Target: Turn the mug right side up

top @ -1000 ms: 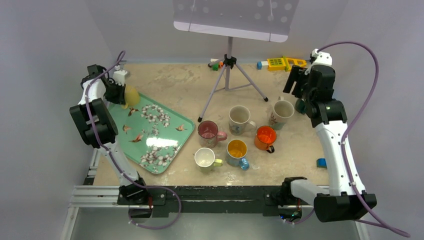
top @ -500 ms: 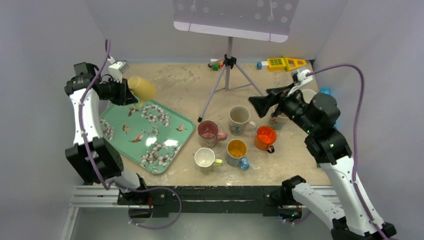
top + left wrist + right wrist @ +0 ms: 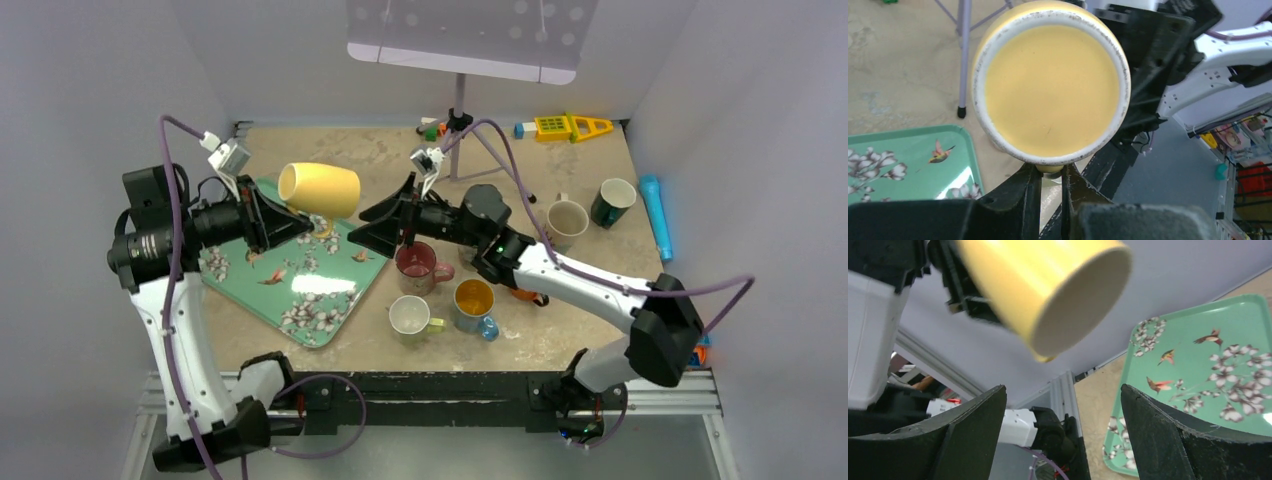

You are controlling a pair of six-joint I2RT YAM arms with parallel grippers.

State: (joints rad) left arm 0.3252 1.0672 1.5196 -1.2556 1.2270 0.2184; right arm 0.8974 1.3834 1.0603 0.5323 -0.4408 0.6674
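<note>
Halfway there imo: the yellow mug (image 3: 322,190) hangs sideways in the air over the floral tray (image 3: 300,295), with the left gripper (image 3: 1050,175) pinching its handle. The right gripper (image 3: 376,224) gapes wide just beside it. It's not upright or set down yet.

The beige table (image 3: 380,165) bears a green floral tray (image 3: 300,295), several upright mugs (image 3: 473,298), a tripod stand (image 3: 457,135) and toys (image 3: 560,126).

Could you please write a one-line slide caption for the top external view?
Left gripper holds the yellow mug sideways aloft near the floral tray, open right gripper facing it.
</note>
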